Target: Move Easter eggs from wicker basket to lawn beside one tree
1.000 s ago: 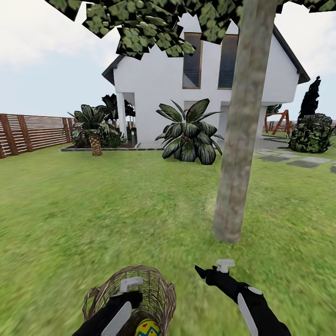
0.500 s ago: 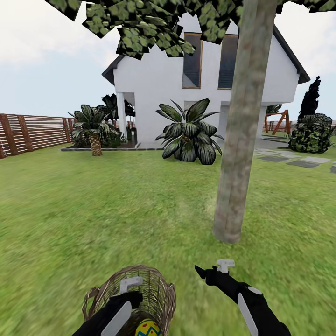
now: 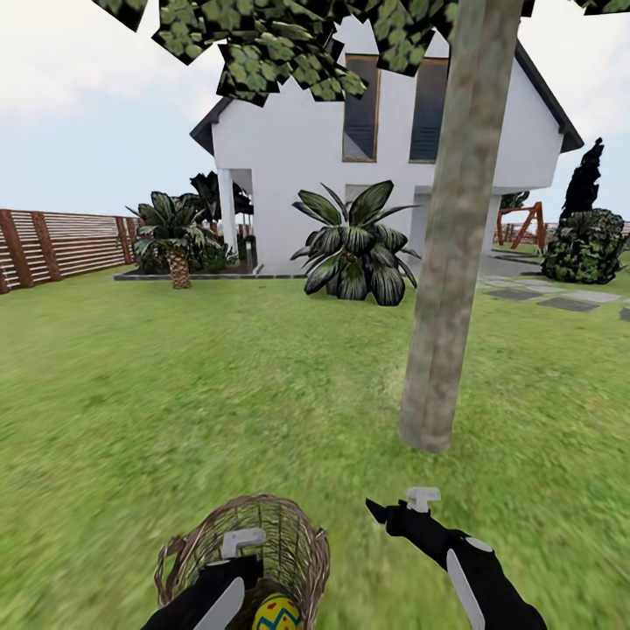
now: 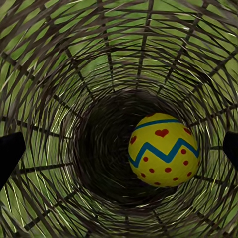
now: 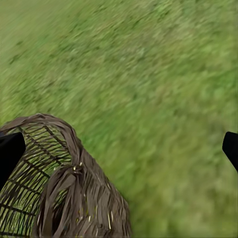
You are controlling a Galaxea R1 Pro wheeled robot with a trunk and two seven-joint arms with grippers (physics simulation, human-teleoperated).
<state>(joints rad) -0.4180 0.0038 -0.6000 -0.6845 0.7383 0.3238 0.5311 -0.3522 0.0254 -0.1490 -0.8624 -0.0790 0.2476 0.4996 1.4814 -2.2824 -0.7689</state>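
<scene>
Left gripper is spread wide, its two dark fingertips sitting at opposite sides of the wrist view with nothing between them but open basket. It's looking straight down the basket, and there, low in the dark bottom, lies one egg, yellow with red dots, a red heart and a blue zigzag band. No finger touches it. From the head view the left gripper hangs right over the basket's mouth, and the egg peeks out inside the weave beside the arm. Any other eggs, I can't make out.

Over to the right gripper: fingers apart too, holding nothing, poised above bare grass with the basket's rim and a loop handle just beside one fingertip. In the head view the right gripper is just to the right of the basket, not touching it.

The basket stands upright on the lawn. Ahead and to the right, near the right gripper, rises the thick mottled tree, leaves overhead. Beyond: a broad-leaved plant, a white house, a wooden fence on the left, and stepping stones far right.
</scene>
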